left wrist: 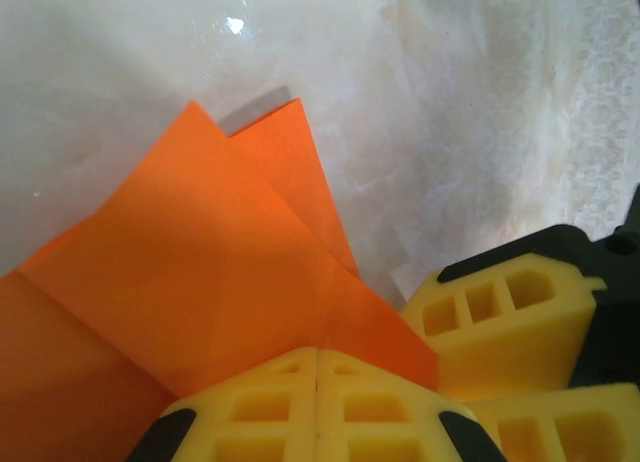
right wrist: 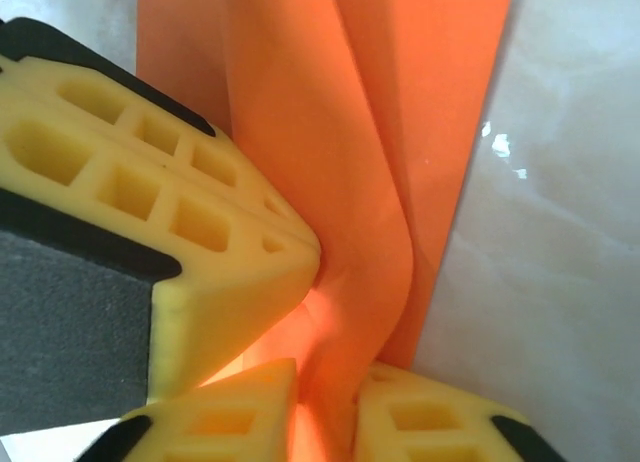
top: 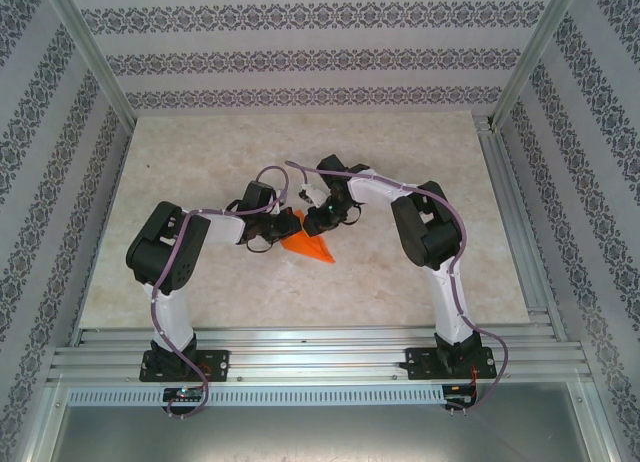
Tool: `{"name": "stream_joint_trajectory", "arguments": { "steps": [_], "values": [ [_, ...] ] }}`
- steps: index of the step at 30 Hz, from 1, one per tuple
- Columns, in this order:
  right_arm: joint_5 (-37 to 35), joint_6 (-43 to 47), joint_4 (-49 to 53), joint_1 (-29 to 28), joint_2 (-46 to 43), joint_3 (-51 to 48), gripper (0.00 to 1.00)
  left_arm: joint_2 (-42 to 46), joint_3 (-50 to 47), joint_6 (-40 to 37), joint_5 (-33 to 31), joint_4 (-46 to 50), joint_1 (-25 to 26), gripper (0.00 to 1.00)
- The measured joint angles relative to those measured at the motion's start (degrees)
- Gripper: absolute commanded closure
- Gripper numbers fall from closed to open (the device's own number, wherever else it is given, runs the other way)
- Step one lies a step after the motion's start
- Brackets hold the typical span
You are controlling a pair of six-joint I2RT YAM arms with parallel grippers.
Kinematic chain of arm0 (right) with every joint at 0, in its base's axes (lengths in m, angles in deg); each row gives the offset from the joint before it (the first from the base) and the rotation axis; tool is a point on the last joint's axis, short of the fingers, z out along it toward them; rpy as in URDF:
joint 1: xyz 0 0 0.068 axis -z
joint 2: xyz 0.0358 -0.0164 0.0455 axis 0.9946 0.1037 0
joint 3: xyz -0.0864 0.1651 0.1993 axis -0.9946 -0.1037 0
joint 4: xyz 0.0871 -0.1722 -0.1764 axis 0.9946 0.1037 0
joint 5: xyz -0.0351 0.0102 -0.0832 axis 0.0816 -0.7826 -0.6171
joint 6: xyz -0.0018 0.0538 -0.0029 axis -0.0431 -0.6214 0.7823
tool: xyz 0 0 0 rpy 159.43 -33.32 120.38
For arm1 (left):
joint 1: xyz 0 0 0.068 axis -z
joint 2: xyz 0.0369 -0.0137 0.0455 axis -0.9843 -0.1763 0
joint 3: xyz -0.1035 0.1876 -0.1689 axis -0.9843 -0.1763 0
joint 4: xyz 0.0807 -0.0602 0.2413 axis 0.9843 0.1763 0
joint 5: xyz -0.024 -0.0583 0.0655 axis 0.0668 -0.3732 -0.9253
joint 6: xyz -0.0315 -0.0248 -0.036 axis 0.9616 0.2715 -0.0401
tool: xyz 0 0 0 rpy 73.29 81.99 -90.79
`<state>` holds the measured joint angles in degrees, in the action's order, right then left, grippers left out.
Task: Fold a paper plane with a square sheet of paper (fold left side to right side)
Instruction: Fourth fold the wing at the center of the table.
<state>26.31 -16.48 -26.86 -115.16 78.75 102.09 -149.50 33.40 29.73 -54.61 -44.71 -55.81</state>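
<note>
- The sheet of paper (top: 312,246) is found near the middle of the table (top: 420,292), between the two arms. It is already creased into a pointed shape, with the tip toward the near right.
- The paper is judged very light, thin and limp. It will hold a crease, but it is easily crumpled or torn and could slide on the smooth tabletop. It is best taken at a free edge or flap, with the rest pinned flat.
- The left gripper (left wrist: 317,407) is seen with its fingers pressed together, the tips set down on the paper's near layer. Whether a layer is caught between them cannot be told.
- The right gripper (right wrist: 325,422) is seen with a raised flap passing up between its fingers, which stand narrowly apart. Whether the flap is clamped or lies loose there cannot be told.
- In the top view the overall pointed outline and both arms' reach are given, but the layers are lost.
- In the left wrist view two overlapping pointed layers lying flat are shown, with the other gripper's fingers (left wrist: 500,307) just to the right.
- In the right wrist view the bowed, standing flap is revealed, with the flat layer behind it.
</note>
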Motion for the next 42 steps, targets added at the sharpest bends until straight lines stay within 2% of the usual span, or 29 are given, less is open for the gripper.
{"name": "stream_joint_trajectory", "arguments": {
  "steps": [2,6,11,14,21,30,42],
  "values": [
    [-1.6,-0.8,0.2,0.1,-0.9,0.0,0.69,0.0,0.0,0.0,-0.4,0.0,0.1,1.0],
    [-5.7,-1.6,0.5,1.6,-5.1,-1.2,0.68,0.0,0.0,-0.2,-0.7,0.0,0.2,1.0],
    [-5.5,-3.9,-1.2,2.9,-14.2,-6.1,0.81,0.0,0.0,-0.2,-0.7,0.0,0.2,1.0],
    [-2.7,-7.0,-4.5,1.0,-17.1,-9.7,0.82,0.0,0.0,-0.2,-0.9,0.0,0.2,1.0],
    [0.8,-13.3,-10.9,-5.2,-15.1,-16.8,0.83,0.0,0.0,-0.3,-1.2,0.0,0.4,1.0],
    [-0.1,-14.6,-11.3,-5.0,-14.6,-18.3,0.82,0.1,0.0,-0.5,-1.4,0.1,0.4,1.0],
    [-6.4,-11.3,-5.6,-5.0,-12.7,-16.7,0.82,0.1,0.6,-1.6,-2.0,1.4,0.5,1.0]
  ]
}}
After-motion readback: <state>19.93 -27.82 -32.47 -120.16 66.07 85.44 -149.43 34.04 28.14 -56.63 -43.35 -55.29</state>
